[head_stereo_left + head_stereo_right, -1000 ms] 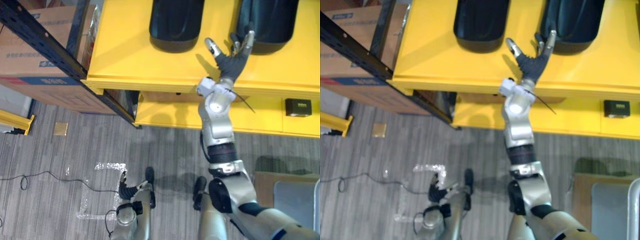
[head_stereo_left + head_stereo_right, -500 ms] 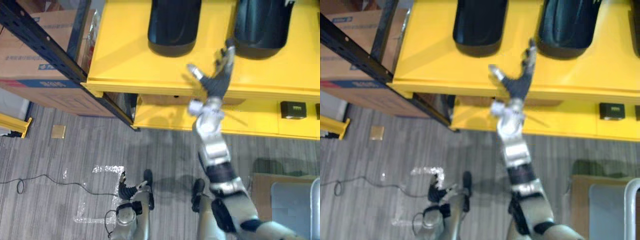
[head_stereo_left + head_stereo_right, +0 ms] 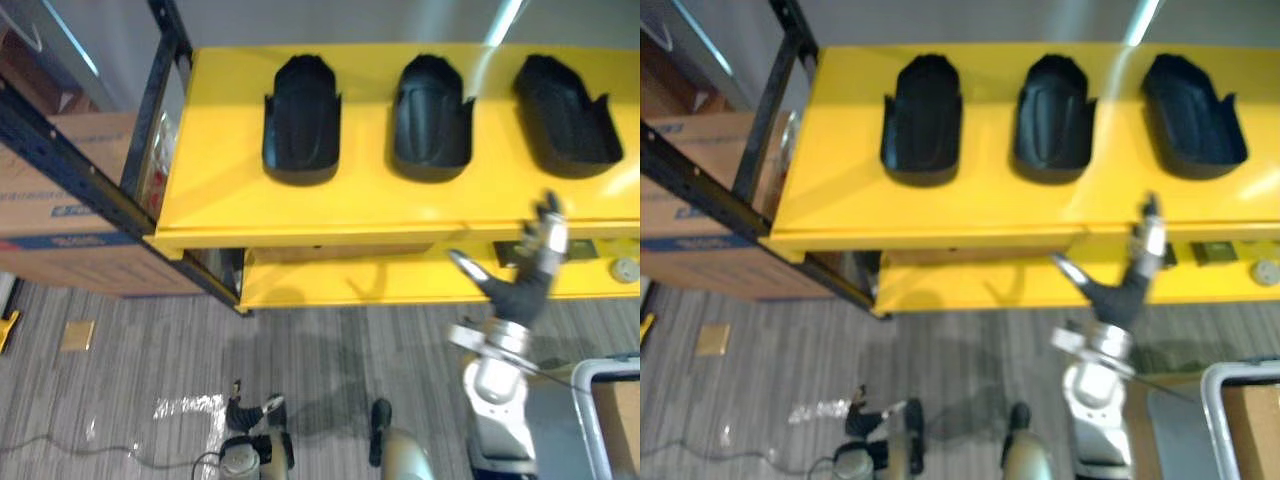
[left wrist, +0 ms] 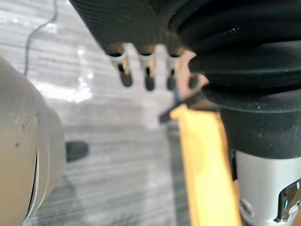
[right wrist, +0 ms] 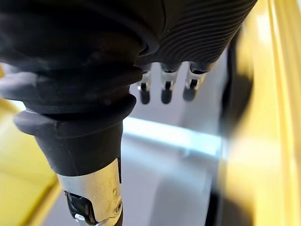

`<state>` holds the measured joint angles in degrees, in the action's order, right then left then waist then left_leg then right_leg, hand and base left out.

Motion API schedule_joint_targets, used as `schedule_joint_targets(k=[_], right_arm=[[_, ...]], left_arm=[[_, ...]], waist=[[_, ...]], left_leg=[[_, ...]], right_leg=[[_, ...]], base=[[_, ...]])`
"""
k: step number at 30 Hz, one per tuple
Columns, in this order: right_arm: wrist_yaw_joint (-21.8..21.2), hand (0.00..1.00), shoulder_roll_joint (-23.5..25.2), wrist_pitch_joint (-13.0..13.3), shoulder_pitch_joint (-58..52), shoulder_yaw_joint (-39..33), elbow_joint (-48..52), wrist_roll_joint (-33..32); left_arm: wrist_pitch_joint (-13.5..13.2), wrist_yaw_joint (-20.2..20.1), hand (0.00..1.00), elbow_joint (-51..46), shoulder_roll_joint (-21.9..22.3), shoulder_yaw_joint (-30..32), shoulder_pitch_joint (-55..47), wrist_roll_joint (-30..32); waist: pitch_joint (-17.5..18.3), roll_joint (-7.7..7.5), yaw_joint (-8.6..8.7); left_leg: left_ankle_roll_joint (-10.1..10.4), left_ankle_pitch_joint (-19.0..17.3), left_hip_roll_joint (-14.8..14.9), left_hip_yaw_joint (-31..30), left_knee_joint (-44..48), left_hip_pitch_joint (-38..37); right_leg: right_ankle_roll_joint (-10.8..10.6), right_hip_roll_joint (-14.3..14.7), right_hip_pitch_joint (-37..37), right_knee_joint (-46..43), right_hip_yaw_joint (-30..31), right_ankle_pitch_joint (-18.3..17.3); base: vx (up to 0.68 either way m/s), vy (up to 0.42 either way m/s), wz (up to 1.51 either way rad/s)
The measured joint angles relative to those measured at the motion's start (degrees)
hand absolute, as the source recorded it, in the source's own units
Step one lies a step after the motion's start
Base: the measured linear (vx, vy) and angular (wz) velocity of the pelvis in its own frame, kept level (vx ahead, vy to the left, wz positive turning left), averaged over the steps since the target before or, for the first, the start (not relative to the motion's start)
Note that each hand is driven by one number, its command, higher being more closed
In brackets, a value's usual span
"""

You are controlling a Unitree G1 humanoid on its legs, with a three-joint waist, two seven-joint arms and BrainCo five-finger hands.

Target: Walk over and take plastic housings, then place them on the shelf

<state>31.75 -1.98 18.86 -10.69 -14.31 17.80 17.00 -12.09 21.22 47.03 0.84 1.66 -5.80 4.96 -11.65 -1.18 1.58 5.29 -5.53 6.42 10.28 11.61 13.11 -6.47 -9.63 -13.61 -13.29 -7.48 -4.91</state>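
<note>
Three black plastic housings lie in a row on the yellow table [image 3: 225, 170]: the left housing [image 3: 301, 120], the middle housing [image 3: 432, 118] and the right housing [image 3: 565, 118]. My right hand [image 3: 515, 292] is raised in front of the table's front edge, below the gap between the middle and right housings. Its fingers [image 5: 164, 89] are spread and straight and hold nothing. It touches no housing. My left hand [image 3: 245, 410] hangs low near the floor, its fingers [image 4: 136, 75] relaxed and empty.
A dark blue rack upright [image 3: 95, 165] and a cardboard box [image 3: 60, 225] stand at the left of the table. A lower yellow shelf [image 3: 380, 285] runs under the top. A grey cart frame [image 3: 590, 400] sits at the lower right. Tape marks [image 3: 190, 415] lie on the floor.
The camera has moved and now takes in three housings from farther back. My right hand has come back off the table top to in front of its front edge, still open.
</note>
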Motion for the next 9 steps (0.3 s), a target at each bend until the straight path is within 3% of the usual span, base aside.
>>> schedule_joint_targets(k=[5, 9], right_arm=[[2.39, 0.0, 5.26, -0.28, -4.91, -11.02, -19.32, -1.4], [1.65, 0.0, 6.7, -1.79, -6.62, -17.72, -44.58, -10.82]], left_arm=[[0.07, -0.34, 0.0, 1.21, 1.41, 2.71, -1.43, 0.45], [0.53, -1.41, 0.0, 2.45, 2.61, 6.41, -3.06, 0.72]], waist=[[2.94, 0.0, 0.92], [6.84, 0.94, 0.94]], left_leg=[[0.2, -1.81, 0.51, 1.5, -0.2, -4.07], [0.47, -2.33, 0.84, 2.8, -1.65, -7.53]], right_leg=[[-0.02, 0.53, 3.77, 1.33, 0.47, -0.02], [-0.02, 0.67, 6.02, 1.79, 0.97, -0.08]], base=[[0.1, 0.014, -0.16], [0.06, 0.008, -0.14]])
